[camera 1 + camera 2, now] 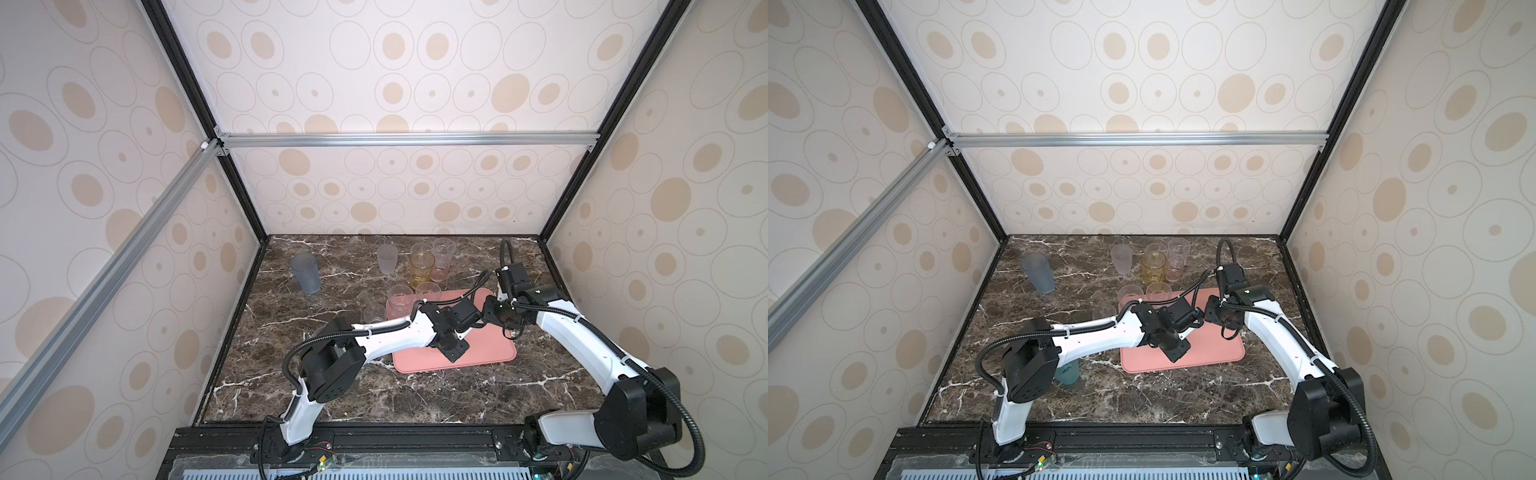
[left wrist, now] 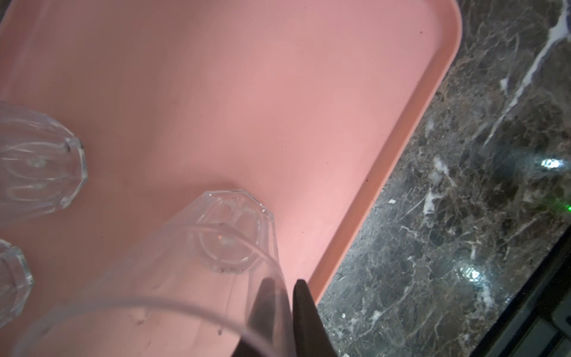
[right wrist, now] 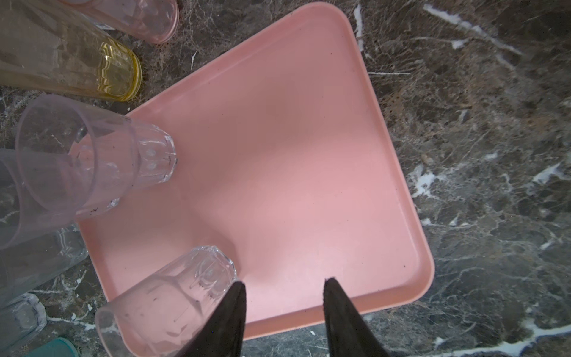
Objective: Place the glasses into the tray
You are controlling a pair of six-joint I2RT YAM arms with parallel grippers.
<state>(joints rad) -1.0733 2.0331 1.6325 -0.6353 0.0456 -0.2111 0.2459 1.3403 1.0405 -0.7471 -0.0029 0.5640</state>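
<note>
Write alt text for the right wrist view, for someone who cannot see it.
The right gripper, fingers apart and empty, hovers over a salmon-pink tray, close beside a clear glass standing on it. A second clear glass stands at a tray corner; an amber-yellow glass and a pink glass stand off the tray on the dark marble table.

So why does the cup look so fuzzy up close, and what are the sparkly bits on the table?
Left wrist view: the clear glass sits very close to the lens, so its rim blurs; glare glints on the shiny table. Right wrist view: the wide lens tilts the glasses outward.
</note>
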